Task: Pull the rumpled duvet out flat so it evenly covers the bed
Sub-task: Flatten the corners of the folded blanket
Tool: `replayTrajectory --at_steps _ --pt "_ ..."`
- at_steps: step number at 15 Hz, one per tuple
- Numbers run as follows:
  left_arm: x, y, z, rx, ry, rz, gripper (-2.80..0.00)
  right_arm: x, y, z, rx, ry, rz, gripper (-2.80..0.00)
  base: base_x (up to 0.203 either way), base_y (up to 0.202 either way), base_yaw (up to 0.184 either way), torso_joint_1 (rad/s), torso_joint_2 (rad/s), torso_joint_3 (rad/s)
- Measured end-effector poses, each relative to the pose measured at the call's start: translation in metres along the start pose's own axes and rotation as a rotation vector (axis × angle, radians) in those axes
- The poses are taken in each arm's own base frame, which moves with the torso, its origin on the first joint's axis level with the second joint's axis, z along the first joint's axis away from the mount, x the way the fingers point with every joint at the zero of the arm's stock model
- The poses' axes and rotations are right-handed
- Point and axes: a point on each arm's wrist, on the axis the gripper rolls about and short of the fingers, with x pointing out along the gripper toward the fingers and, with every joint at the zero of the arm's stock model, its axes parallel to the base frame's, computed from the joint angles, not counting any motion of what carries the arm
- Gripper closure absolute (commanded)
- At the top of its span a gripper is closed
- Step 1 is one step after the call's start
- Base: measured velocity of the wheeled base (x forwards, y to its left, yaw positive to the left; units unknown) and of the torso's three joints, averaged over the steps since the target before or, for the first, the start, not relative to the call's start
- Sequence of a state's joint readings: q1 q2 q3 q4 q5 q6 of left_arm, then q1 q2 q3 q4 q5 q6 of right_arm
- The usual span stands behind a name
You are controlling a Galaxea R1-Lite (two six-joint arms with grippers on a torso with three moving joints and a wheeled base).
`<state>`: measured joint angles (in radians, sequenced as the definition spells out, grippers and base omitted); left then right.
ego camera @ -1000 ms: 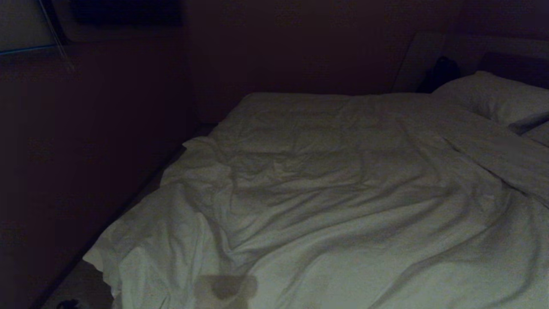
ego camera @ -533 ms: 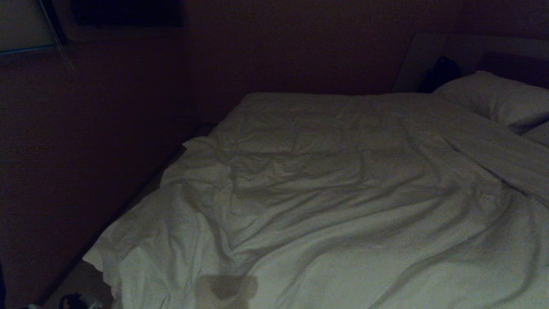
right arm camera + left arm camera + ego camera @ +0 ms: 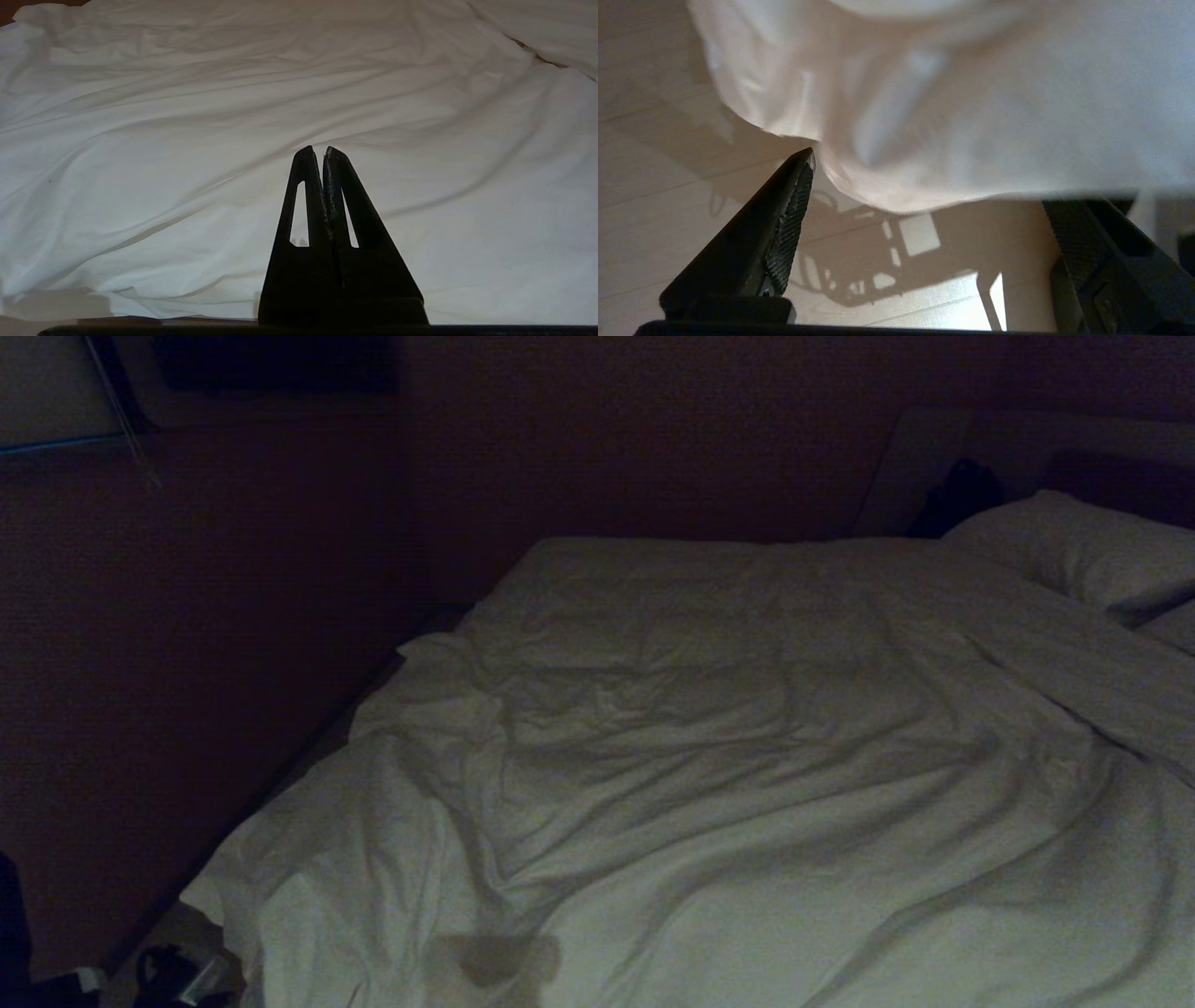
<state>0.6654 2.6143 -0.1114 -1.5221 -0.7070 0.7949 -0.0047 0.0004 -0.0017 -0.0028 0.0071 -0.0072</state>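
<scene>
Duvet [image 3: 747, 775], thick, white and wrinkled, spreads across the wide low bed [image 3: 1139, 621] in the head view, from the 6 o'clock edge of the picture up toward 12 o'clock. Its left edge runs ragged from 7 to 11 o'clock, with one corner hanging off the bed at 7 o'clock. Beyond that edge a strip of dim floor and a dark wall leave a narrow lane. One plump white pillow [image 3: 1083, 551] lies at 2 o'clock, above the duvet's top hem. At 7 o'clock, low beside the hanging corner, a dark part of the left arm shows faintly.

From the left wrist view, the left gripper [image 3: 924, 186] points at the pale plank floor [image 3: 654, 196], its two black fingers [image 3: 784, 224] spread wide and holding nothing. A fold of duvet hangs just above and between them, its hem near one fingertip.

From the right wrist view, the right gripper [image 3: 317, 154] hovers level over the duvet, its two fingers pressed together, empty. Only wrinkled white cloth fills the space ahead.
</scene>
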Motion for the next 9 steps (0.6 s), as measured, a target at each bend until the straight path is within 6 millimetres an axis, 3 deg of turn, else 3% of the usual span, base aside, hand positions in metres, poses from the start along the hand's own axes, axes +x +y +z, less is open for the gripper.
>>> replayTrajectory --at_steps 9 --pt "0.013 0.010 0.014 -0.015 -0.026 0.041 -2.80 0.000 0.000 0.000 0.000 0.000 0.000 0.00 0.000 0.000 0.000 0.000 0.00 0.000"
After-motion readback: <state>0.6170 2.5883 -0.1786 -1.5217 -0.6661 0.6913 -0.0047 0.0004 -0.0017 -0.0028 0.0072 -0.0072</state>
